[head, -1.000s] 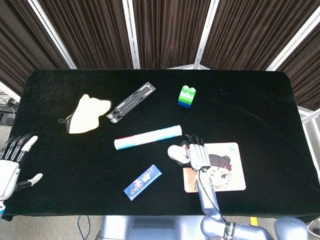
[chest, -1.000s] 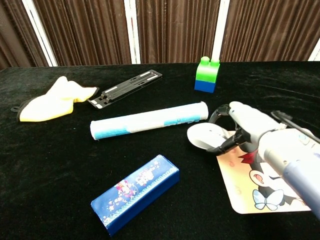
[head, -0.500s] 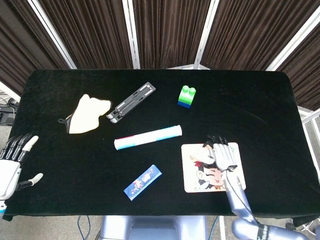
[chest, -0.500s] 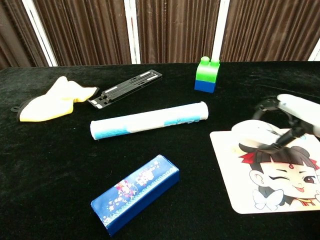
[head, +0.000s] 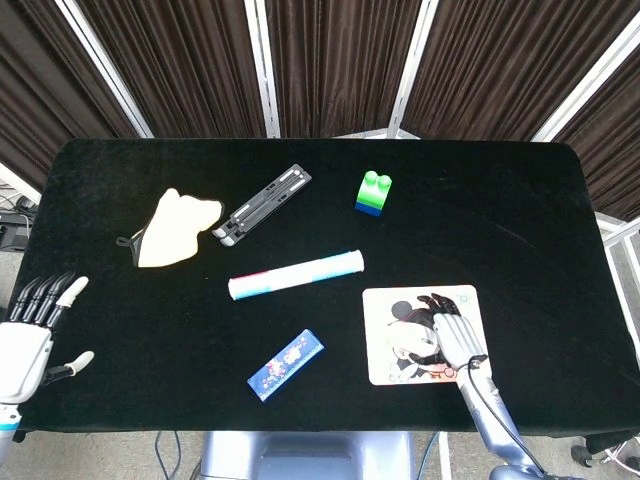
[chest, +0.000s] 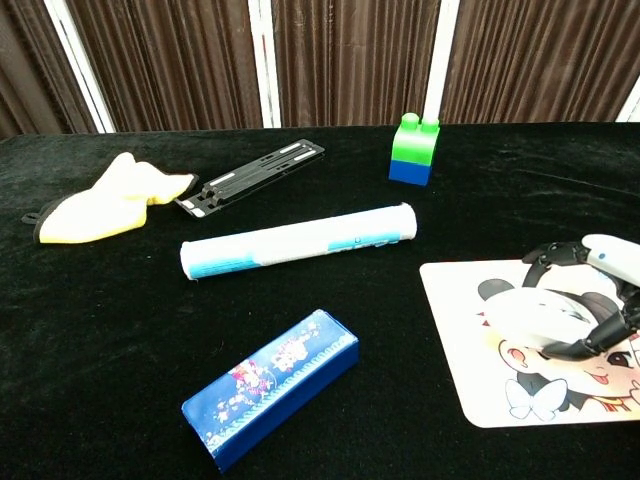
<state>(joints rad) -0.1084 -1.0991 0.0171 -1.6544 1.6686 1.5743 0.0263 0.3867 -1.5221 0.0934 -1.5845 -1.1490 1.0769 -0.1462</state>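
My right hand (head: 452, 338) grips a white computer mouse (head: 410, 345) and holds it down on the cartoon mouse pad (head: 380, 368) at the table's front right. The chest view shows the hand (chest: 610, 270) curled over the mouse (chest: 535, 320) from the right, in the middle of the pad (chest: 460, 340). My left hand (head: 32, 335) hangs off the table's front left corner, fingers spread and holding nothing. It is only in the head view.
On the black table lie a blue box (head: 286, 364), a white rolled tube (head: 295, 275), a green and blue block (head: 373, 193), a black flat stand (head: 262, 205) and a yellow cloth (head: 172, 228). The tube (chest: 298, 242) is left of the pad.
My right hand carried the white mouse from the left edge of the pad rightward, then toward the front, onto the middle of the pad. The left hand barely shifted.
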